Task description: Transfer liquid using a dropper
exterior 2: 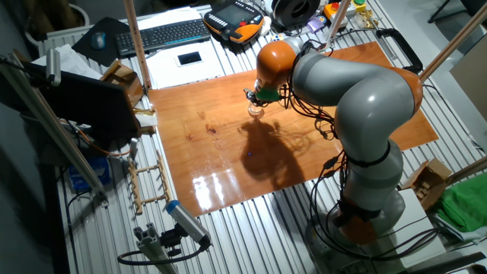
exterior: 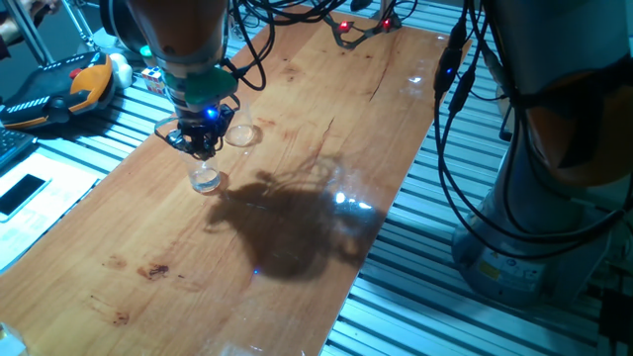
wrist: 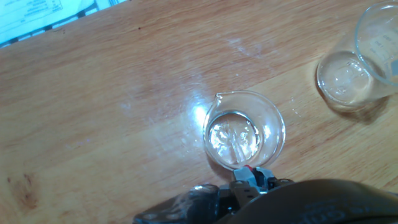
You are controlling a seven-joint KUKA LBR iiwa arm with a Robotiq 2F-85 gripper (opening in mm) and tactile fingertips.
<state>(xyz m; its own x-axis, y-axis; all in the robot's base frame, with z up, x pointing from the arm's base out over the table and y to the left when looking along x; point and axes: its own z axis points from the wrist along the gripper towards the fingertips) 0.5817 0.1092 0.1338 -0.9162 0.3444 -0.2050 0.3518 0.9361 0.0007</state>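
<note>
Hanging low over the wooden table [exterior: 297,178], the claw [exterior: 203,146] sits right above a small glass cup [exterior: 206,178], with a second clear glass [exterior: 240,133] just beside and behind it. From this fixed camera the fingers are a dark cluster lit by a blue lamp, and whether they are wide or narrow cannot be told. The other fixed camera shows far less: the cup [exterior 2: 256,110] is only a pale speck under the claw [exterior 2: 257,99], half hidden by the grey and orange arm [exterior 2: 342,84]. The hand camera alone looks straight down into the cup [wrist: 244,130], where the liquid [wrist: 233,138] glints at the bottom. At the claw's edge, low in that picture, a bit of red [wrist: 249,168] touches the cup's near rim; it may be the dropper's bulb, though too little shows to be sure. The second glass [wrist: 357,68] stands apart, up and to the right.
</note>
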